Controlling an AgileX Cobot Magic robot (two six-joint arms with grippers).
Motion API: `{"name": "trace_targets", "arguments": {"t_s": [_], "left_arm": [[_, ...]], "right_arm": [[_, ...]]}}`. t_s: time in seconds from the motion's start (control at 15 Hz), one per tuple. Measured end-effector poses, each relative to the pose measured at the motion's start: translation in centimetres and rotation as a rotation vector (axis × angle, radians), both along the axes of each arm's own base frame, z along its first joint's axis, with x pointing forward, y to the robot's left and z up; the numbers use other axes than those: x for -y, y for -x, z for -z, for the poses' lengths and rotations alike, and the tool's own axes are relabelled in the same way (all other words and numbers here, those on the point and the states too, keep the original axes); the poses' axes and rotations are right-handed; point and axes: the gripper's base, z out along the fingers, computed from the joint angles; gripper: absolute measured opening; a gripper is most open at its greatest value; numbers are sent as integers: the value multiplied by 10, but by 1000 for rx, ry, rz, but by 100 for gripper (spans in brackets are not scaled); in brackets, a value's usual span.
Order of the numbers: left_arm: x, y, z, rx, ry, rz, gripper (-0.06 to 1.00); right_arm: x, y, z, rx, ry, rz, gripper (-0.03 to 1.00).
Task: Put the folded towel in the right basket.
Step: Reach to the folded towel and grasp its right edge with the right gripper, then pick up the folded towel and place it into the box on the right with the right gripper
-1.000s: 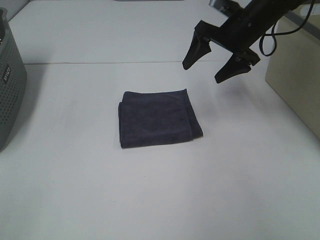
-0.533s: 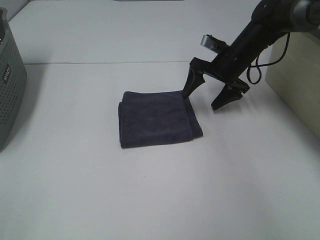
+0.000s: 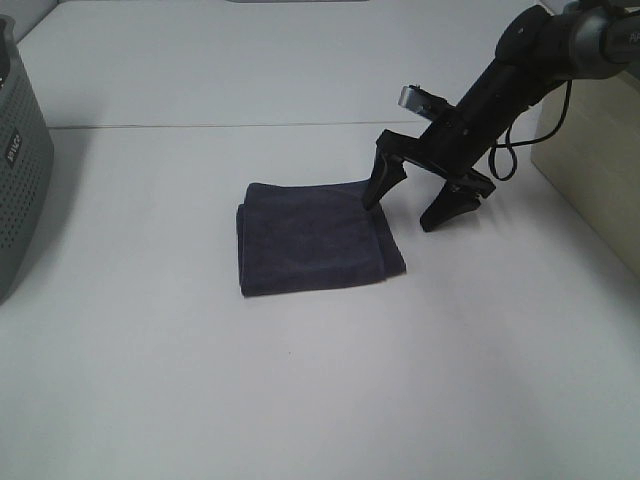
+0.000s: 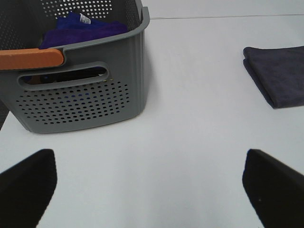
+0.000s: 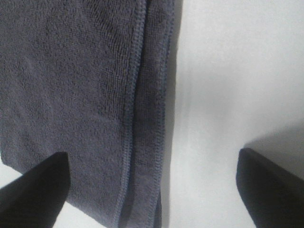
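The folded dark grey towel [image 3: 315, 237] lies flat on the white table. My right gripper [image 3: 405, 208] is open and low at the towel's far right corner. One finger rests on the towel's edge and the other stands on the table to its right. The right wrist view shows the towel's hemmed edge [image 5: 95, 104] between my open fingertips [image 5: 33, 190]. My left gripper [image 4: 147, 185] is open and empty over bare table; the towel [image 4: 280, 76] lies well off to one side. The right basket [image 3: 600, 160] is a beige box at the right edge.
A grey perforated basket [image 3: 18, 170] with an orange handle stands at the left edge; it holds blue and purple cloth [image 4: 85, 26]. A seam [image 3: 200, 126] runs across the table behind the towel.
My right gripper has come down and toward the towel, from above the table to the towel's far right corner. It stays open. The towel has not moved.
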Motion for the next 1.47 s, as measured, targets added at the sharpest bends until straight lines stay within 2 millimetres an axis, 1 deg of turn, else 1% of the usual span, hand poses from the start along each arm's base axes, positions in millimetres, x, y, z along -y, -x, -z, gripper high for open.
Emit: {"name": "trace_targets", "arguments": {"t_s": [0.13,0.27,0.4,0.47,0.53,0.6,0.73,0.8,0.87,1.0,1.07,1.2,1.27,1.33,1.4,1.47], "left_arm": [[0,0,0,0,0,0,99],[0,0,0,0,0,0,99],[0,0,0,0,0,0,99],[0,0,0,0,0,0,99],[0,0,0,0,0,0,99],[0,0,0,0,0,0,99],[0,0,0,0,0,0,99],[0,0,0,0,0,0,99],[0,0,0,0,0,0,99],[0,0,0,0,0,0,99],[0,0,0,0,0,0,99],[0,0,0,0,0,0,99],[0,0,0,0,0,0,99],[0,0,0,0,0,0,99],[0,0,0,0,0,0,99],[0,0,0,0,0,0,99]], "right_arm": [[-12,3,3,8,3,-14,92],[-30,9,10,-17,-23,-20,91],[-57,16,21,-73,-86,-10,90],[-77,21,29,-92,-118,-10,85],[-97,26,35,-71,-115,-17,77],[-104,27,38,-57,-109,-16,62],[-121,31,46,0,-80,-19,23],[-125,31,46,12,-78,-20,7],[-126,32,46,15,-73,-25,6],[-126,32,44,14,-75,-30,6],[-126,32,40,22,-74,-36,6],[-123,33,24,44,-20,-130,6],[-120,31,11,53,6,-181,6],[-117,28,-1,64,5,-194,6],[-111,21,-31,108,-13,-201,6],[-100,12,-70,171,-38,-195,6]]}}
